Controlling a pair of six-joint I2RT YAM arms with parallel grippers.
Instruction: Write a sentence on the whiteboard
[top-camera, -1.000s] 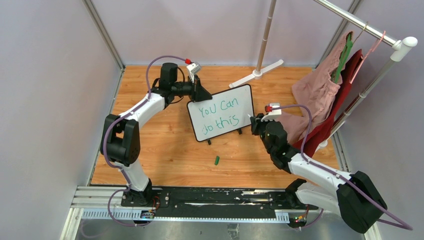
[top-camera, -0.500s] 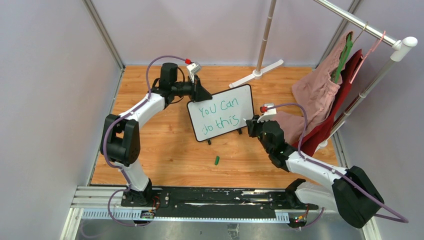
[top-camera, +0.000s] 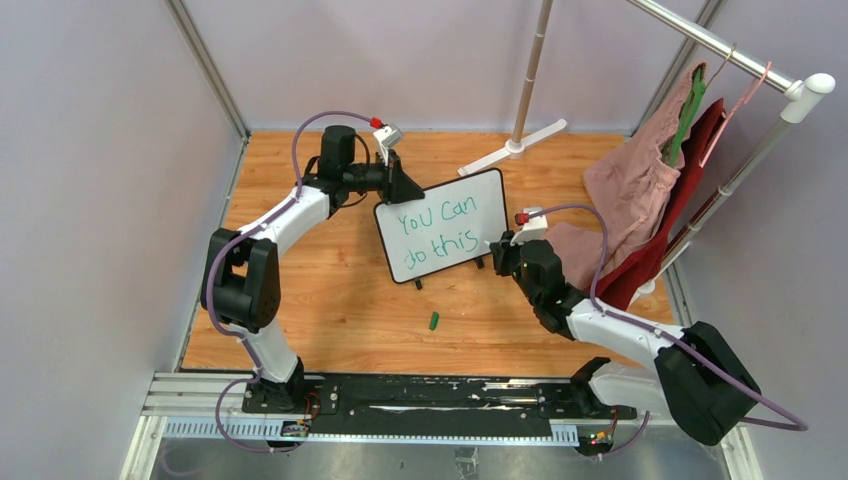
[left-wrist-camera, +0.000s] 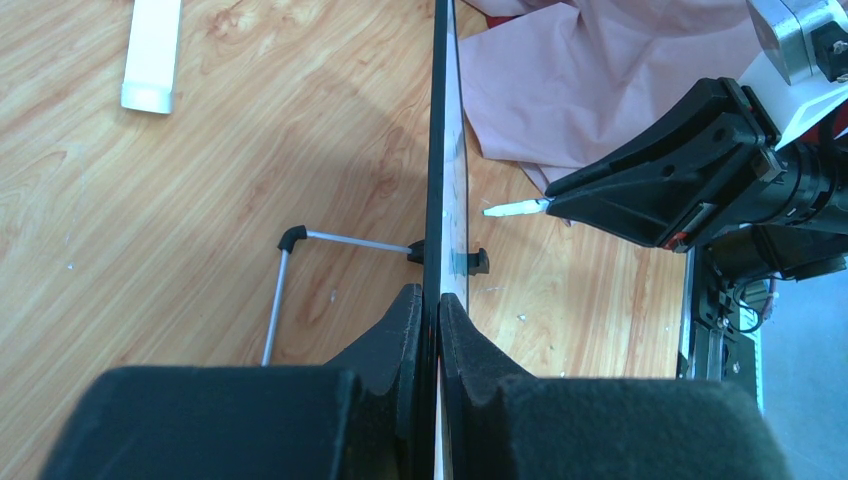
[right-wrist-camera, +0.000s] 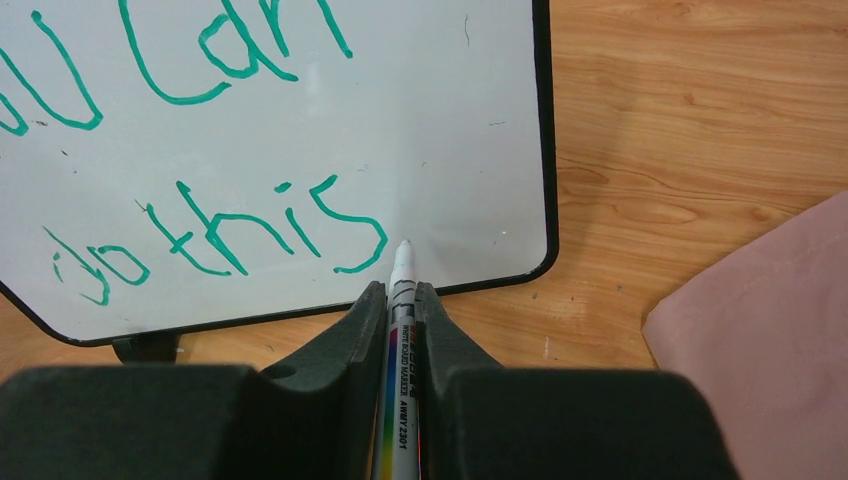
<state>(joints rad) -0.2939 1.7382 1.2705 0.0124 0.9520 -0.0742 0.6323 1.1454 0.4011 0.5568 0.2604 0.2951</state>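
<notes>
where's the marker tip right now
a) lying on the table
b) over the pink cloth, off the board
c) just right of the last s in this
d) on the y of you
C: in the right wrist view the marker tip points at bare whiteboard just right of the final s of the sentence, near the lower right corner.

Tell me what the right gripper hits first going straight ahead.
The right gripper's marker tip would meet the whiteboard first, just right of "this", seemingly a small gap away.
</notes>
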